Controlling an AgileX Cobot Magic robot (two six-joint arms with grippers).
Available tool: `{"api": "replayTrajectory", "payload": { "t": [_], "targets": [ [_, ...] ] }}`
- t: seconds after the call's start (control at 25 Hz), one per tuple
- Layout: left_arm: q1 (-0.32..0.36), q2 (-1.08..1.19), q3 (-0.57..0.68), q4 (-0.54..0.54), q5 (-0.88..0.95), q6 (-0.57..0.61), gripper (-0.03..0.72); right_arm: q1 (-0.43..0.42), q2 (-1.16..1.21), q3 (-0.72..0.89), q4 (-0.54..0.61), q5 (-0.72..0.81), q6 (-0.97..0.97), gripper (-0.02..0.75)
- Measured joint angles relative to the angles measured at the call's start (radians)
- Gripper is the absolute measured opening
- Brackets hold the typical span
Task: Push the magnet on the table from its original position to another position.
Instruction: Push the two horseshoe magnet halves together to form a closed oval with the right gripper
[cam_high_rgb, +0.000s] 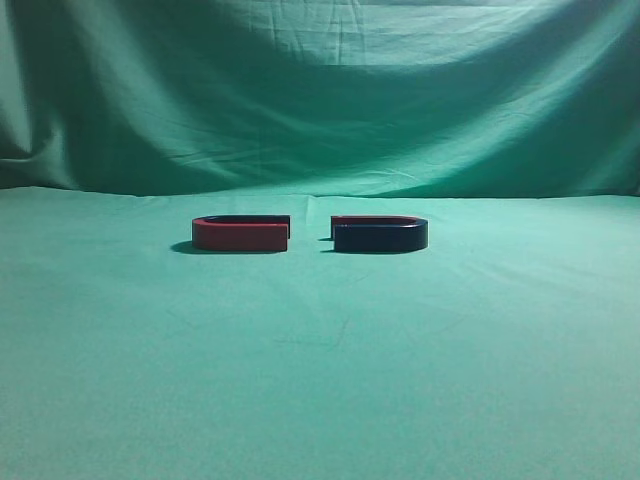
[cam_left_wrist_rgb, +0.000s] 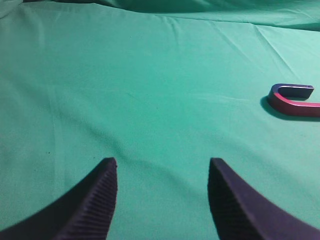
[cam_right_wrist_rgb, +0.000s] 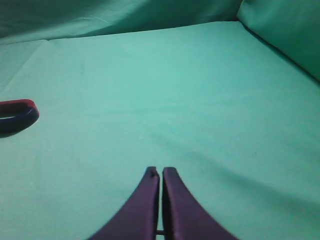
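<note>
Two horseshoe magnets lie flat on the green-draped table (cam_high_rgb: 320, 380), toward its far edge and near the middle of its width: a red magnet (cam_high_rgb: 241, 234) on the left and a dark magnet (cam_high_rgb: 380, 235) on the right, their open ends facing each other across a small gap, not touching. Neither arm shows in the exterior view, so I judge the task has not begun; this is the approach stage, before any contact. The left gripper (cam_left_wrist_rgb: 162, 192) hangs above bare cloth with its fingers spread wide, holding nothing, and the red magnet (cam_left_wrist_rgb: 295, 100) sits well off to its right near that view's edge. The right gripper (cam_right_wrist_rgb: 160, 200) has its fingers pressed together with only a sliver between them, empty too, and the dark magnet (cam_right_wrist_rgb: 17, 115) lies well away on its left. The task does not say which magnet to move. The closed right gripper seems best suited to pushing: it would need to drop to cloth height beside the dark magnet and press squarely against its curved back or side, so the piece slides rather than spins or snaps to its neighbour.
</note>
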Motion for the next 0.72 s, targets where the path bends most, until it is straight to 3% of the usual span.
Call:
{"api": "replayTrajectory", "payload": {
  "t": [0.72],
  "targets": [
    [0.000,0.000,0.000,0.000,0.000,0.000,0.372,0.000,0.000,0.000,0.000,0.000,0.000,0.000]
  ]
}}
